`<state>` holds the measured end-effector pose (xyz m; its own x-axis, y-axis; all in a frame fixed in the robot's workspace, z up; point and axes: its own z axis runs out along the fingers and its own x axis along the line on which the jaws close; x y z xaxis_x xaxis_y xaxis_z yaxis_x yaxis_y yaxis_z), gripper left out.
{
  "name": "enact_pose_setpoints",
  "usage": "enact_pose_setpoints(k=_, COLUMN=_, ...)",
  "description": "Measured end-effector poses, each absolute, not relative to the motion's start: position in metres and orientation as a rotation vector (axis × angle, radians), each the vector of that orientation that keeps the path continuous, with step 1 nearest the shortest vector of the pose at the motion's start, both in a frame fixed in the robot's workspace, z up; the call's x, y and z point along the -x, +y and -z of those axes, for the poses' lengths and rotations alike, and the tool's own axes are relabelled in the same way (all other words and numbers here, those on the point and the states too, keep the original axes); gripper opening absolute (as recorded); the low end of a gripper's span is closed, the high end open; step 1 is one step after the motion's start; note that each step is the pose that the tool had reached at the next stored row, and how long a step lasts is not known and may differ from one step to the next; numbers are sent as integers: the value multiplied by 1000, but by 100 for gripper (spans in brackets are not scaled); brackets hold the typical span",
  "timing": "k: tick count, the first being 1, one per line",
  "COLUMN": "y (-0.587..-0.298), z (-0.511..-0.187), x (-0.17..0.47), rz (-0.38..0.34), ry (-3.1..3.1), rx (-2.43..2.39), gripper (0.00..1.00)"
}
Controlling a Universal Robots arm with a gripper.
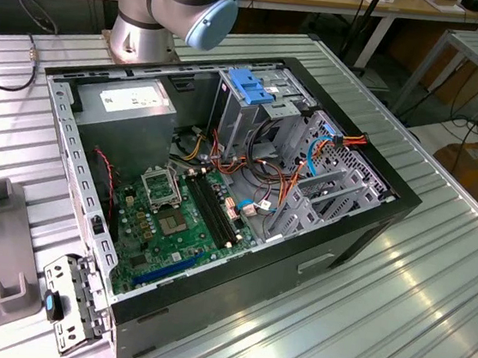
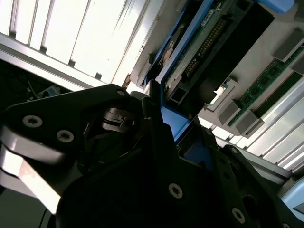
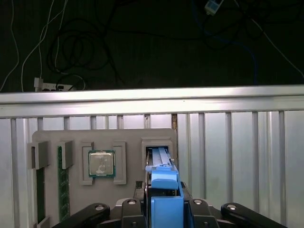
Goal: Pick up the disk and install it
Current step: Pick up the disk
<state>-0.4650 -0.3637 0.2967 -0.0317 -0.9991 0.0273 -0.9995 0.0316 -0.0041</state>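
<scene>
— Ribbed metal table (image 3: 237, 156), grey tray (image 3: 128, 135) on it. Where's the disk (image 3: 161, 164)?
— On edge at the tray's slot, with the gripper (image 3: 166, 199) clamped on its blue rail.

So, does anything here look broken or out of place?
Nothing looks damaged. One oddity: the square metal processor socket on the green motherboard looks empty, while a silver square processor chip sits in the grey parts tray.

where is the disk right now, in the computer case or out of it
Out: in the first wrist view the disk stands at a slot of the grey fixture, clamped in the gripper.
</scene>
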Motion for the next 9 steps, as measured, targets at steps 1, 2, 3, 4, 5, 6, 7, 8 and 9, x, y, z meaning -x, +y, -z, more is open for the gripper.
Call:
enact_pose_setpoints(k=1, y=-364, z=-297, x=465, rz=-34, ry=-2244, rx=-2174, gripper=37)
enact_pose_setpoints(k=2, y=-364, z=-297, x=465, rz=-34, ry=-2244, rx=-2174, gripper=37)
enact_pose_setpoints(k=3, y=-364, z=-297, x=465, rz=-34, ry=-2244, rx=-2174, gripper=37)
enact_pose_setpoints(k=4, y=-364, z=-297, x=465, rz=-34, ry=-2244, rx=-2174, gripper=37)
enact_pose_setpoints(k=5, y=-364, z=-297, x=465, rz=-34, ry=-2244, rx=-2174, gripper=37)
enact_pose_setpoints(k=6, y=-364, z=-297, x=465, rz=-34, ry=-2245, rx=-2174, gripper=37)
enact_pose_setpoints(k=7, y=-364, z=-299, x=465, rz=-34, ry=-2245, rx=-2174, gripper=37)
enact_pose_setpoints(k=8, y=-364, z=-300, x=465, rz=-34, ry=-2244, rx=-2174, gripper=37)
enact_pose_setpoints(k=9, y=-364, z=-302, x=465, rz=-34, ry=-2245, rx=-2174, gripper=37)
